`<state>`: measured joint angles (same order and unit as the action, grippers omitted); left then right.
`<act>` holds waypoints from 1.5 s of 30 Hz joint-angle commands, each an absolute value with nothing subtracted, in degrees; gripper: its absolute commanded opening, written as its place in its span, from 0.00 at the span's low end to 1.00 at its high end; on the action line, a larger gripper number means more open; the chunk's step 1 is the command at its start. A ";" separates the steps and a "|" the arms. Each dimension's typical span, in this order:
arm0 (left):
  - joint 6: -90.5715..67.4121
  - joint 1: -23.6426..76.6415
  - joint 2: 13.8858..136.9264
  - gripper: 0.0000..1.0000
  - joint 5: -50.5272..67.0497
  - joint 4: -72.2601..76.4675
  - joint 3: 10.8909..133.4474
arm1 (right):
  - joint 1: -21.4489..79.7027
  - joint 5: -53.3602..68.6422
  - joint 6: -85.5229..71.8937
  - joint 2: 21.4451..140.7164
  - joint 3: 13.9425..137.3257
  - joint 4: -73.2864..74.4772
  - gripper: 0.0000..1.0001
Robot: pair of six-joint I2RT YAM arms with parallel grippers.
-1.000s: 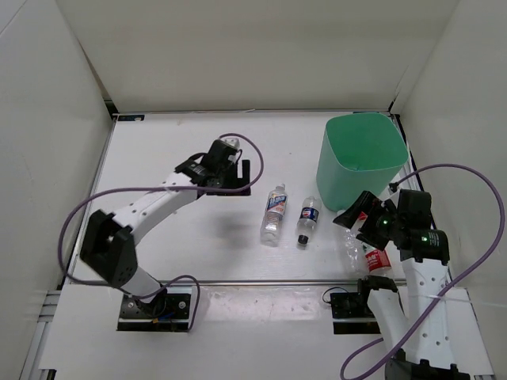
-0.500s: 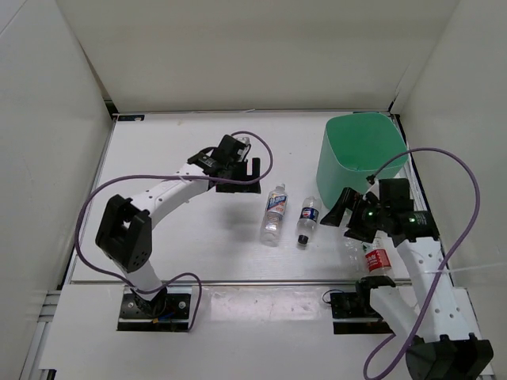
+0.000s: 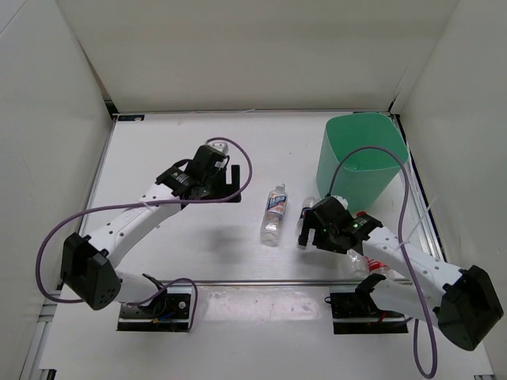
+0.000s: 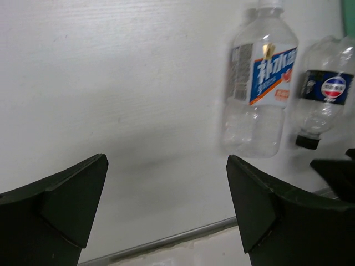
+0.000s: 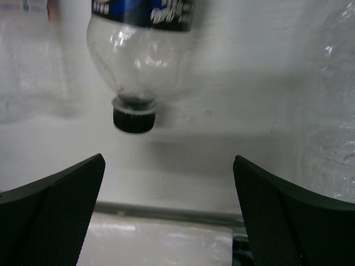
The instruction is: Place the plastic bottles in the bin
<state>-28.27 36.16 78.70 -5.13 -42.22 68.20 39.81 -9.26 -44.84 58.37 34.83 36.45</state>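
Just near-left of the bin (image 3: 348, 186), I have the right claw (image 5: 169, 160) spread and empty by the black cap (image 5: 133, 119) of the dark-labelled bottle (image 5: 138, 50), which lies on the surface (image 3: 174, 142). Risk: closing on that round neck could squirt it away from the bin into the blue-white bottle (image 4: 259, 83). The left claw (image 4: 166, 160), farther left of the bin, is likewise spread and empty. A red-labelled bottle (image 3: 378, 264) lies under my right arm (image 3: 412, 265), liable to be swept. The bin shows nothing inside.
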 commanded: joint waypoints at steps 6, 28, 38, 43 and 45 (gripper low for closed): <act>-27.25 36.04 69.97 1.00 -7.73 -48.16 61.88 | 44.03 -23.91 -52.91 67.05 34.98 23.47 1.00; -27.25 36.04 65.39 1.00 -8.78 -49.58 57.39 | 47.11 -30.15 -53.53 79.28 43.59 25.58 0.56; -29.62 36.04 64.86 1.00 -9.31 -47.82 56.34 | 47.11 -29.10 -52.47 79.99 46.84 32.42 0.28; -30.15 36.04 64.25 1.00 -10.63 -47.29 56.34 | 50.09 -27.33 -52.47 76.65 49.56 37.25 0.16; -30.15 36.04 64.25 1.00 -11.24 -47.29 56.34 | 52.55 -27.33 -52.47 74.90 50.62 40.59 0.15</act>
<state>-29.63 36.16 66.24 -9.06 -48.60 56.71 49.84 -27.18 -52.49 78.48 47.16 35.46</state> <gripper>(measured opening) 0.998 0.597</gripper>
